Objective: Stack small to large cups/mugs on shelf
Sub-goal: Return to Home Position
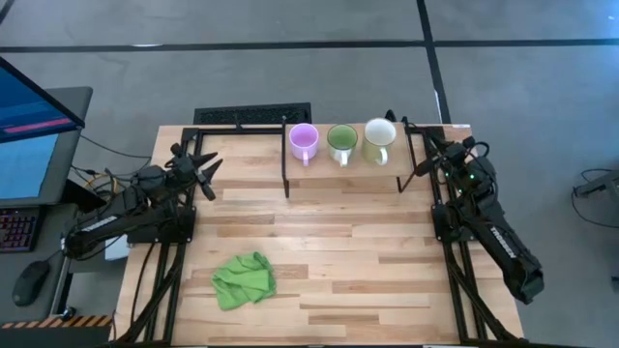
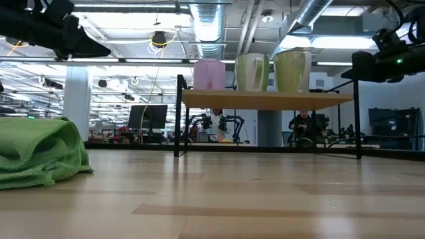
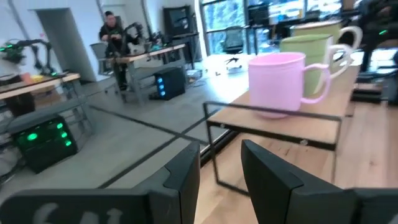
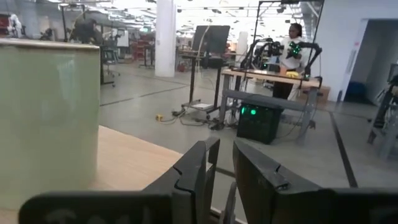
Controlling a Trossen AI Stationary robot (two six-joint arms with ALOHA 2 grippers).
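Note:
Three mugs stand upright in a row, apart from each other, on the low wooden shelf (image 1: 338, 180) at the table's far edge: lilac (image 1: 304, 142) on the left, green (image 1: 341, 143) in the middle, cream (image 1: 378, 140) on the right. The low view shows the lilac mug (image 2: 209, 75), the green mug (image 2: 252, 72) and the cream mug (image 2: 293, 70) side by side on the board (image 2: 265, 99). My left gripper (image 1: 208, 172) hovers left of the shelf, pointing level toward the lilac mug (image 3: 277, 84), narrowly open and empty. My right gripper (image 1: 423, 145) hovers off the shelf's right end beside the cream mug (image 4: 50, 118), narrowly open and empty.
A crumpled green cloth (image 1: 244, 278) lies on the table near its front left. The shelf's black metal legs (image 2: 179, 116) stand on the table's far part. A monitor (image 1: 29, 135) stands beyond the table's left edge. People (image 4: 292, 46) are in the room behind.

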